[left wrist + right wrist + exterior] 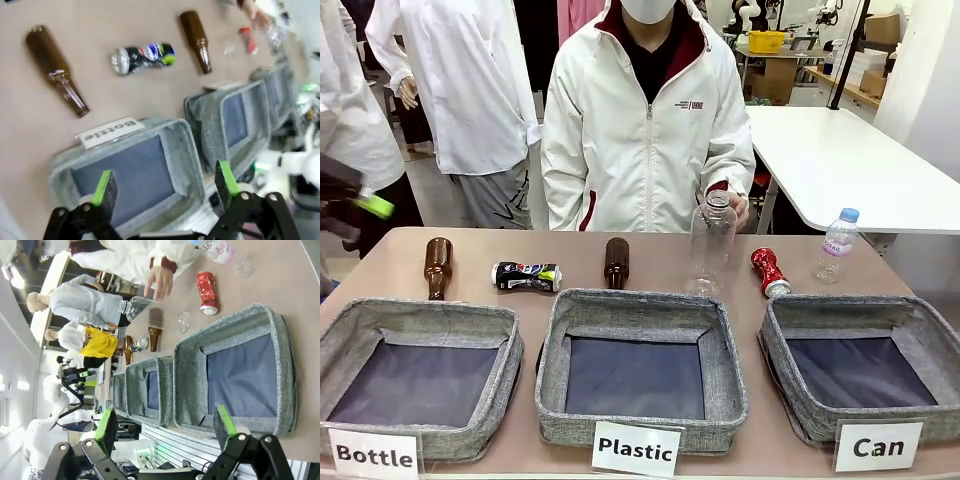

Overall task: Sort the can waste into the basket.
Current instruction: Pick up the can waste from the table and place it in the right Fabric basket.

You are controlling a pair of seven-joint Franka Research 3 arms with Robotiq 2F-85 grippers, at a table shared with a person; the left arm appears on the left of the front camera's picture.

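Front view: three grey baskets sit in a row on the counter [380, 270], labelled Bottle [420, 310], Plastic [640, 300] and Can [850, 305] from left to right. Behind them lie two cans, both outside the baskets. The black can [525, 276] lies on its side between two brown bottles [438, 267] [616, 262], beyond the gap between the Bottle and Plastic baskets. The red can [770, 272] lies just beyond the Can basket's far left corner, between two clear bottles. The taller clear bottle [712, 245] stands upright with the person's hand [735, 210] at its neck. The smaller one [838, 245], blue-capped, stands upright near the counter's right edge.

Left wrist view: the robot's left hand [165, 180] is spread wide, holding nothing, above the Bottle basket. Right wrist view: the right hand [165, 421] is likewise wide and holds nothing, above the near edge of the Can basket, with the red can beyond it.
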